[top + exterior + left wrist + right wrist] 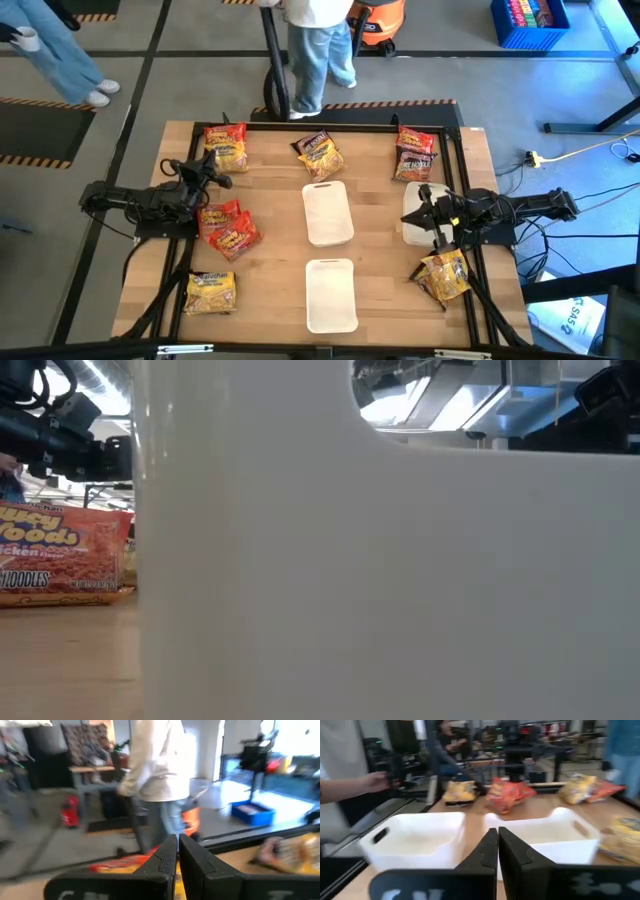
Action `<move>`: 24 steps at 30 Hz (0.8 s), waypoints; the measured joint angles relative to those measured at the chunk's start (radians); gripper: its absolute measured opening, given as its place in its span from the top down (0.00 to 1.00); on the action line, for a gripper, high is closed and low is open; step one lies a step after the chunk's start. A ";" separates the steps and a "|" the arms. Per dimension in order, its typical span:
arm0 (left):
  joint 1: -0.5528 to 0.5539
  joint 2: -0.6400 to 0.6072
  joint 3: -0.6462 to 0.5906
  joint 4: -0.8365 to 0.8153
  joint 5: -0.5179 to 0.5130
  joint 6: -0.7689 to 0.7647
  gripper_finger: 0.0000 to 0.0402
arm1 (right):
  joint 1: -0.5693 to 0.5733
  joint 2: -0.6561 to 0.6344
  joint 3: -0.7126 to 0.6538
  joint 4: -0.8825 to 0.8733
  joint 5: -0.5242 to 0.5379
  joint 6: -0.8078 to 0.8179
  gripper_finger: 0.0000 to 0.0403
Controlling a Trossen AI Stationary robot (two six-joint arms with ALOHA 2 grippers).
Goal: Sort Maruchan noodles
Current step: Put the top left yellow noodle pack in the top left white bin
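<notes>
Your left gripper [222, 181] and right gripper [424, 212] are both closed and empty above the table [270, 270]. The Maruchan noodles [229, 227] lie scattered around 3 white trays [328, 214].

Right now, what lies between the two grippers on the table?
In the high view, a white tray lies between the left gripper and the right gripper; both are shut and empty.

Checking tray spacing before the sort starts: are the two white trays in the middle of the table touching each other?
Apart. The high view shows the far white tray and the near white tray with a bare strip of wooden table between them.
</notes>
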 joint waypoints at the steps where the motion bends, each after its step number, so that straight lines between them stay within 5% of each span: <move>1: 0.000 0.000 0.000 0.003 0.041 -0.063 0.97 | 0.000 0.000 0.000 0.000 0.036 0.000 1.00; 6: 0.000 0.000 0.000 0.040 0.213 -0.200 0.97 | 0.000 0.000 0.000 0.029 0.207 0.002 1.00; 16: 0.000 0.006 0.000 0.192 0.614 -0.201 0.97 | 0.000 0.000 0.000 0.056 0.290 -0.012 1.00; 24: 0.046 0.067 0.000 0.284 0.671 -0.169 1.00 | 0.000 0.000 0.000 0.056 0.372 -0.013 1.00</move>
